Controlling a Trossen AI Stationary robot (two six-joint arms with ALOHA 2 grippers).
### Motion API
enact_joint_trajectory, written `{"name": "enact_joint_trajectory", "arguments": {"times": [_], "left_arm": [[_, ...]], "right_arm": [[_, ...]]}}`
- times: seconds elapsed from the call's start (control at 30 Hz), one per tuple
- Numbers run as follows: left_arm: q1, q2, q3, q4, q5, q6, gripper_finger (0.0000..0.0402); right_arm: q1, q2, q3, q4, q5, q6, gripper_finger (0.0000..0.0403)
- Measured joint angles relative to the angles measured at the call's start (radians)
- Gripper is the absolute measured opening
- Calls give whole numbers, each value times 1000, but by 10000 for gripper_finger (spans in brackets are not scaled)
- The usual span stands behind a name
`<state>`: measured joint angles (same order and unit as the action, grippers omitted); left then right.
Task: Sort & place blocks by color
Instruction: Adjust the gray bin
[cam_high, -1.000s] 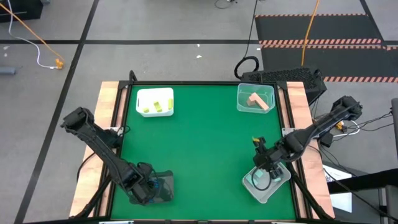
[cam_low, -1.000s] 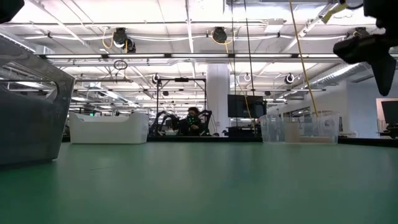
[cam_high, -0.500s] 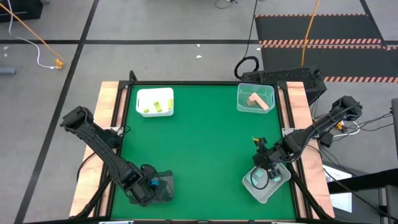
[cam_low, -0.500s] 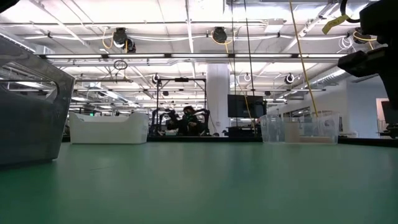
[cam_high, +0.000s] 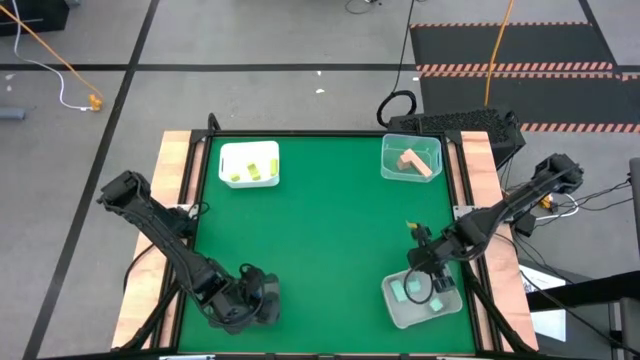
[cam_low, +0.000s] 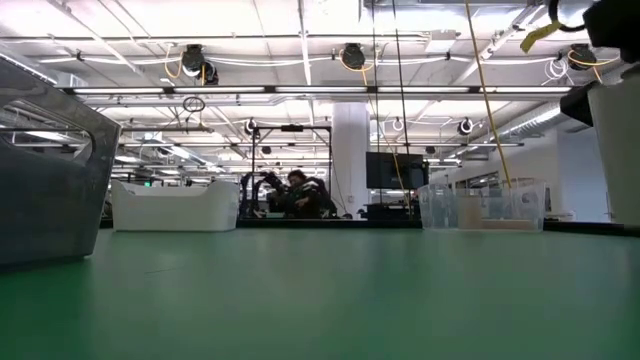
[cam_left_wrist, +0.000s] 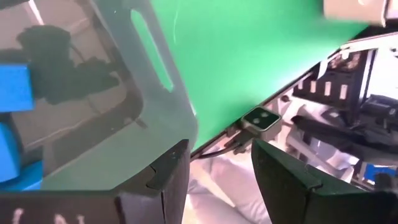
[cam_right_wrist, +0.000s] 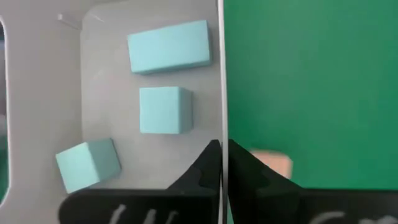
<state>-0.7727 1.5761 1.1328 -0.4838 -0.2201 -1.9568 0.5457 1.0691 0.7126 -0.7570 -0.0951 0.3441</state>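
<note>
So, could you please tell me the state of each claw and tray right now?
right claw: shut on the mint tray's wall
mint tray: holds three mint blocks
left claw: open, beside the dark tray
white tray: holds lime blocks
far clear tray: holds salmon blocks

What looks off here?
Right gripper is shut on the wall of the clear tray, not a block. A pinkish thing sits just outside it on the mat, possibly a stray block.
</note>
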Motion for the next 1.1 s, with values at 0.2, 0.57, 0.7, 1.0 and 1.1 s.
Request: {"name": "enact_joint_trajectory", "arguments": {"times": [0.2, 0.57, 0.7, 1.0, 1.1], "left_arm": [[0, 0, 0, 11, -17, 7, 173], [0, 0, 0, 8, -50, 23, 173], [0, 0, 0, 8, -54, 28, 173], [0, 0, 0, -6, -71, 63, 173], [0, 0, 0, -12, -71, 66, 173]], "right_arm": [[24, -16, 8, 133, -37, 158, 1], [153, -14, 8, 145, 51, 502, 0], [218, -14, 8, 139, 98, 620, 0], [306, 58, 8, 140, 120, 696, 0], [309, 96, 8, 140, 120, 695, 0]]}}
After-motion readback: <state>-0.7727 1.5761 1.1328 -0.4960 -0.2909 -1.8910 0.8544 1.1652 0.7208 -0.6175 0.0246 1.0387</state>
